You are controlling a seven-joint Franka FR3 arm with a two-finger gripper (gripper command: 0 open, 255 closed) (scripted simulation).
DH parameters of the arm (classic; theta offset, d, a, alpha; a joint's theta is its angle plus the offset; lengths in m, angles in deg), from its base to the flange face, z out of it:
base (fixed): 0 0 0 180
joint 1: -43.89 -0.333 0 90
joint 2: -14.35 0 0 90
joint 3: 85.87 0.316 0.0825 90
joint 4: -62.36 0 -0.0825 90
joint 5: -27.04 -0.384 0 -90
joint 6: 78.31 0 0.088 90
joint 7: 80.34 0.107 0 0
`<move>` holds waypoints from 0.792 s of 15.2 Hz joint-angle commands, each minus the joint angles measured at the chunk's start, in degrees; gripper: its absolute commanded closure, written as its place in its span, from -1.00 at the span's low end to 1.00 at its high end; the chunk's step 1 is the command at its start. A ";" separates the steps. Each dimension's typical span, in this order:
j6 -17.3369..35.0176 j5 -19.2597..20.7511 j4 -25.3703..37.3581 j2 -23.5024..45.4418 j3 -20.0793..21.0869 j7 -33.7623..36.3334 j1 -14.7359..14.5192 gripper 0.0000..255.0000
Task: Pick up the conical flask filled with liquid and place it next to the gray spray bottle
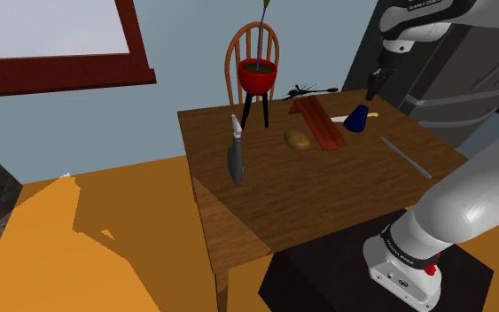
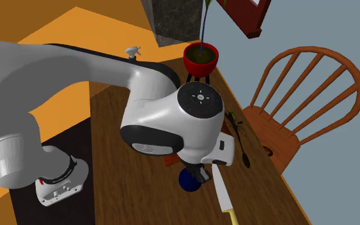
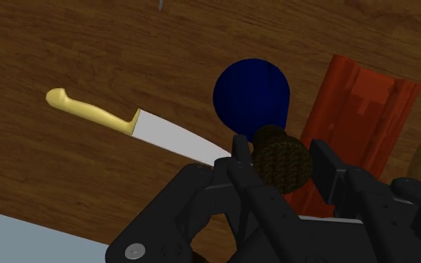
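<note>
**Setting.** A wooden table [image 1: 327, 204] stands on an orange floor [image 1: 105, 257] before a blue-grey wall [image 1: 79, 124] with a dark red window frame [image 1: 61, 75]. A wooden chair [image 1: 238, 44] stands at the table's far edge.

**Task objects.** The dark blue conical flask [image 1: 357, 119] stands upright near the shoulder view's far right corner, just beside a red tray [image 1: 320, 124]. It is well apart from the grey spray bottle [image 1: 236, 152], with a potato [image 1: 297, 139] between them.

**Tool.** The gripper [image 3: 281, 146] hangs above the flask with its fingers closed on the dark stopper [image 3: 282, 164].

**Obscured.** In the second exterior view the gripper covers the top of the flask. A thin black object [image 1: 309, 89] by the red plant pot [image 1: 258, 74] cannot be identified.

**Surroundings.** A yellow-handled knife [image 3: 126, 123] lies beside the flask, and a grey rod [image 1: 405, 156] lies nearer the stand.
</note>
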 commanded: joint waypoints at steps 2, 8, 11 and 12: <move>-2.46 0.27 1.95 -0.60 0.21 0.29 -0.11 1.00; -7.04 0.62 5.76 -1.49 0.49 0.53 -0.22 1.00; -9.34 0.70 7.84 -1.74 0.61 0.56 -0.28 1.00; -10.10 0.71 8.55 -1.79 0.65 0.56 -0.30 1.00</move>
